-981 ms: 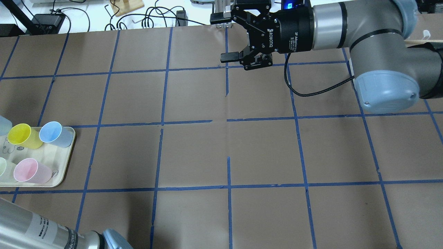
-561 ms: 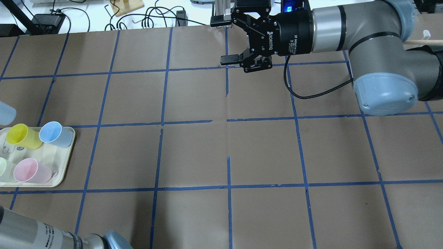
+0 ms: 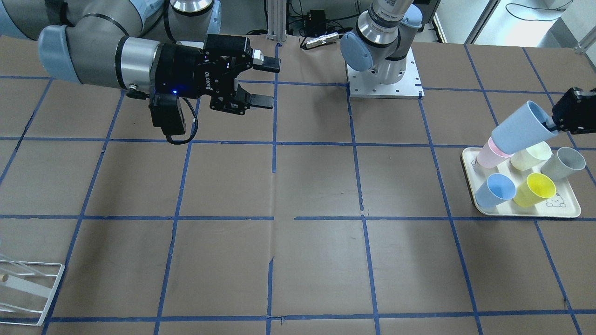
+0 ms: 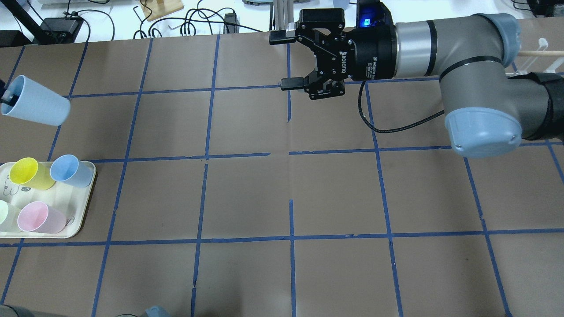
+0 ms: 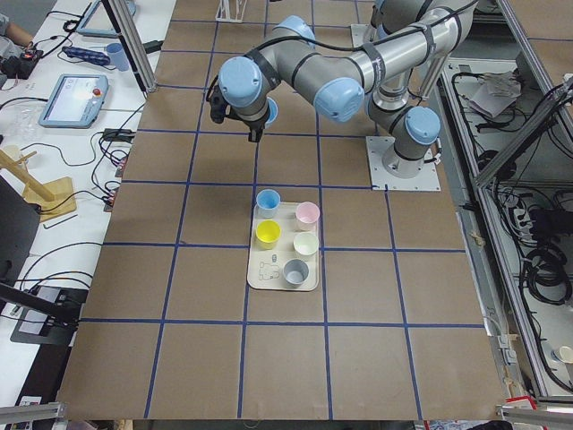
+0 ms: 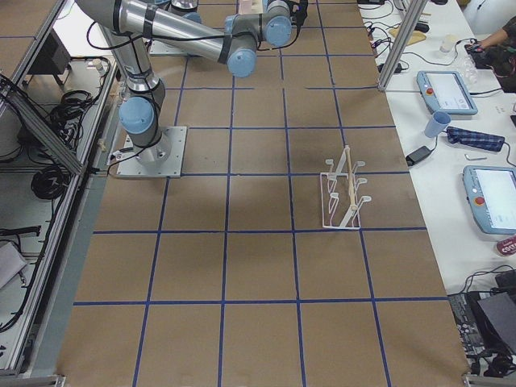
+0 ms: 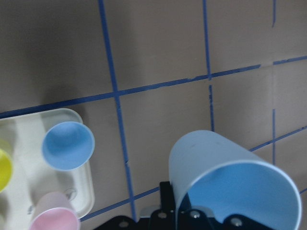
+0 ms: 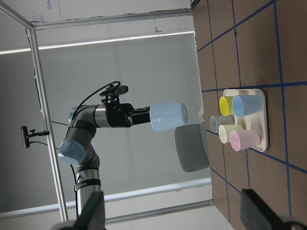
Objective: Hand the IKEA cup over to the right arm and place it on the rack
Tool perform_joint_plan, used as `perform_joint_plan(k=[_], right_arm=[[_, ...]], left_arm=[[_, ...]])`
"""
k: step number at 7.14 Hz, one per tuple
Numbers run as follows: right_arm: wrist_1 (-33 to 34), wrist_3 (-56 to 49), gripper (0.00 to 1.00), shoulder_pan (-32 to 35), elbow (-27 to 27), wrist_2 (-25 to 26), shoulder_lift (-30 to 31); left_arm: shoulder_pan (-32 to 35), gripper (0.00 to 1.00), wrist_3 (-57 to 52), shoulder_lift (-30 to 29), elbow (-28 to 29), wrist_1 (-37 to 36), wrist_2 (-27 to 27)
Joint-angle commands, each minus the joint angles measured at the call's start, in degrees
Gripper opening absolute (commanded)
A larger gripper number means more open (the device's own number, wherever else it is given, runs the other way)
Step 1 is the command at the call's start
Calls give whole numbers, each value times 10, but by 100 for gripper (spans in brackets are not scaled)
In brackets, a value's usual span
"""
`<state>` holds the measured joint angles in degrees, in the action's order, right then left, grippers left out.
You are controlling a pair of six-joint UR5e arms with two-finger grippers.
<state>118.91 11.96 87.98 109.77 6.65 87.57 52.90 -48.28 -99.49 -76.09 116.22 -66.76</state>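
Observation:
The IKEA cup [image 4: 37, 105], very pale blue, is held tilted in the air above the table's left side, away from the tray. It also shows in the front view [image 3: 521, 128], the left wrist view [image 7: 230, 177] and the right wrist view [image 8: 168, 117]. My left gripper [image 3: 565, 116] is shut on its rim. My right gripper [image 4: 284, 60] is open and empty, pointing left above the table's far middle; it also shows in the front view [image 3: 269, 83]. The white wire rack [image 6: 343, 197] stands on the right side of the table and also shows in the front view [image 3: 28, 288].
A cream tray [image 4: 83, 207] at the left edge holds a sky-blue cup [image 4: 70, 171], a yellow cup [image 4: 31, 173], a pink cup [image 4: 42, 217], a pale green cup [image 3: 531, 156] and a grey cup [image 3: 564, 163]. Blue tape lines grid the brown table.
My left gripper has lifted the pale blue cup from the tray, up and toward the table's far side. My right gripper has stayed open and barely shifted.

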Motion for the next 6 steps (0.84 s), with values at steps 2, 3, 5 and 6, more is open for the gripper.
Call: perform_joint_plan(k=[2, 3, 5, 6], right_arm=[[26, 13, 100, 0, 13, -13, 2], [26, 14, 100, 0, 11, -19, 1], [26, 25, 100, 0, 13, -22, 1], [26, 33, 100, 0, 14, -22, -1]], left_arm=[[74, 0, 92, 87, -94, 1, 179], [109, 0, 159, 87, -100, -1, 248], [163, 0, 194, 84, -112, 2, 377], [187, 0, 193, 82, -127, 4, 408]])
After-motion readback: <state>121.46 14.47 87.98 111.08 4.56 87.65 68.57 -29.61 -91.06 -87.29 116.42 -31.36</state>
